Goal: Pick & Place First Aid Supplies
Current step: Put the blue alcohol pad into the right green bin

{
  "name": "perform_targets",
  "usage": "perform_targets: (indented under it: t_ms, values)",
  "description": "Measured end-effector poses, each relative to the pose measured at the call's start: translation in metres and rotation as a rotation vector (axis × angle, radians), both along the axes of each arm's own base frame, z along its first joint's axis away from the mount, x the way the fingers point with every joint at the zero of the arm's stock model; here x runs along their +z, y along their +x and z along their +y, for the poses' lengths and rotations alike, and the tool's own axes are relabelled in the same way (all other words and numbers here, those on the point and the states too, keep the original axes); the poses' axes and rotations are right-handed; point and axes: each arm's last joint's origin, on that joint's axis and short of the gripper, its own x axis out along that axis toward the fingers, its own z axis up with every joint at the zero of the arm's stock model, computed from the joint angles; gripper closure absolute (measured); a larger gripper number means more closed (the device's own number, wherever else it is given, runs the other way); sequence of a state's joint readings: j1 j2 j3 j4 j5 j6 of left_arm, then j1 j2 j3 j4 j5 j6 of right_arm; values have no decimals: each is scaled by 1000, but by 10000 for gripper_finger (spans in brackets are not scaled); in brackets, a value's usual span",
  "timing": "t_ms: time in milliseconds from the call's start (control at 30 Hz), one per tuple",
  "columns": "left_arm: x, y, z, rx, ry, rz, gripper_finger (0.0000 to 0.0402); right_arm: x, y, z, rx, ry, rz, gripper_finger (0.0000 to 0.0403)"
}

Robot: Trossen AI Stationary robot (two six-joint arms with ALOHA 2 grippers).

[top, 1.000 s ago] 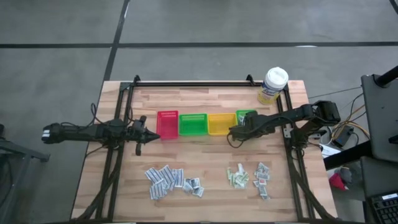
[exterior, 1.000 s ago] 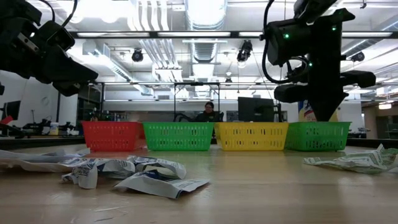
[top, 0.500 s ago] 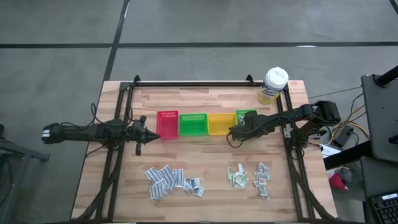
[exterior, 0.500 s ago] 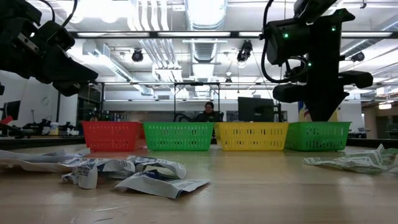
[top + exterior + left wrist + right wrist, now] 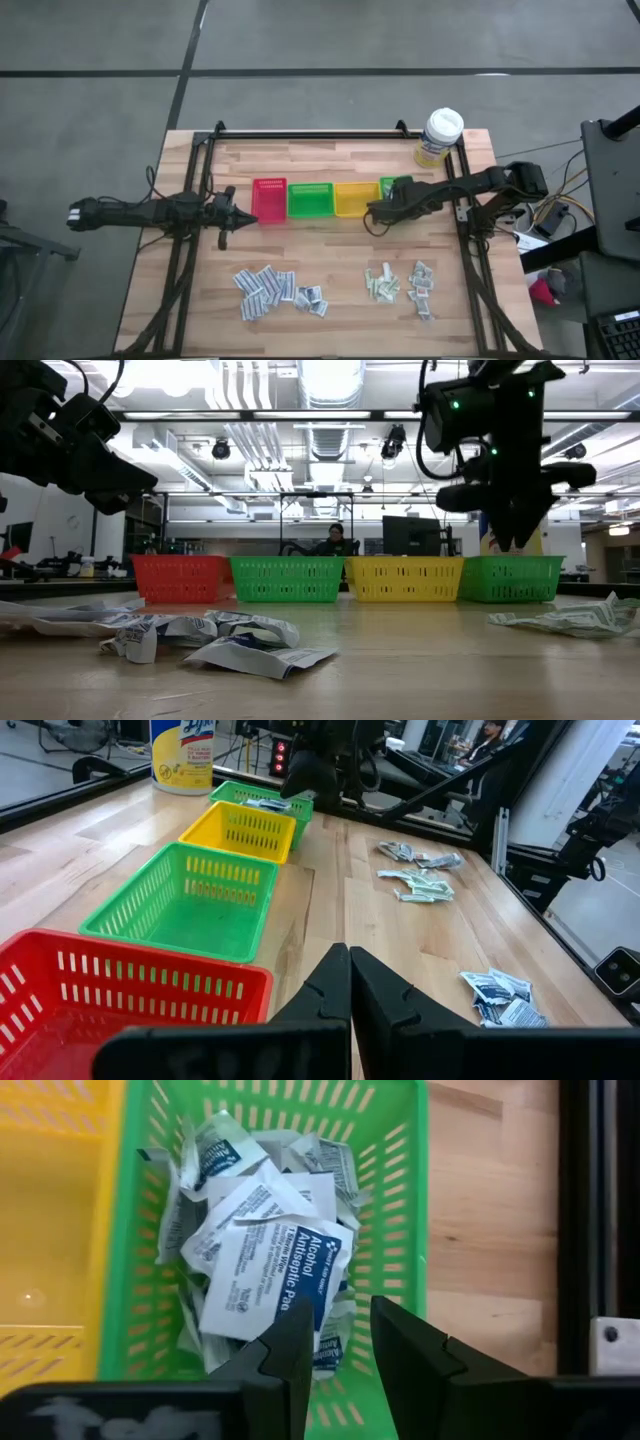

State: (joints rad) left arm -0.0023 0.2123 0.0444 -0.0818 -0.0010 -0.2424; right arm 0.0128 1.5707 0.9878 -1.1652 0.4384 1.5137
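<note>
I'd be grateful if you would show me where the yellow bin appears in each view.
High view: yellow bin, third in the row from the left.
Low view, right of centre.
Left wrist view, beyond the nearer green bin.
Right wrist view, at the left edge.
Shared landmark: the green bin holding sachets, right beside it.

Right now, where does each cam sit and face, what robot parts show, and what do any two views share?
High: overhead, straight down on the table; both arms, left gripper, right gripper.
Low: tabletop height, facing the bin row and room; both arms hang in from above.
Left wrist: behind its shut fingers, looking along the bins.
Right wrist: above the end green bin, looking down on alcohol pads; parted fingers show.
Shared: that end green bin appears in both wrist views.
</note>
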Motion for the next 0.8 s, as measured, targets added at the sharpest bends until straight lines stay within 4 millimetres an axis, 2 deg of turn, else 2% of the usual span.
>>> perform_targets:
  t_ms: [233, 367, 567, 800]
  values:
    - [0, 0, 0, 0, 0, 0, 401, 27, 14, 3, 60, 49, -39, 327]
    - [0, 0, 0, -2, 7, 0, 401, 40, 29, 10, 183, 70, -117, 336]
    - [0, 0, 0, -2, 7, 0, 401, 54, 56, 37, 454, 59, -322, 344]
    - [0, 0, 0, -2, 7, 0, 401, 65, 79, 79, 840, 19, -561, 342]
